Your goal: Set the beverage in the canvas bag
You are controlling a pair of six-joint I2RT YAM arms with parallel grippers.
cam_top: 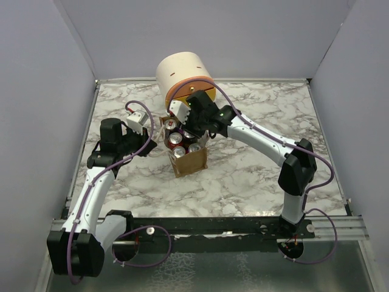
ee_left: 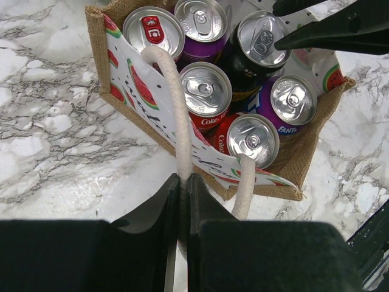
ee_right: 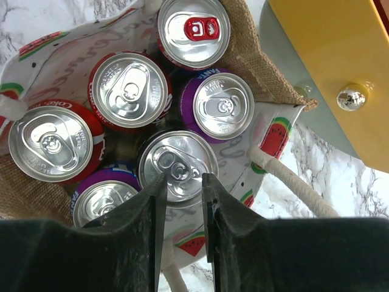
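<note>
The black aluminium beverage can [ee_left: 261, 45] stands with five other cans [ee_left: 205, 88] inside the tan rectangular canvas bag [ee_left: 304, 146] near the middle of the bench [cam_top: 255, 176], right claw [ee_right: 183, 179] parted just above it, left claw [ee_left: 183, 180] clamped on a cream rope handle [ee_left: 175, 103], so seemingly only withdrawal remains.

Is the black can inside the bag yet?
Inside: the black can sits among five other cans within the bag walls, right claw over its top, left claw pinching a handle.
</note>
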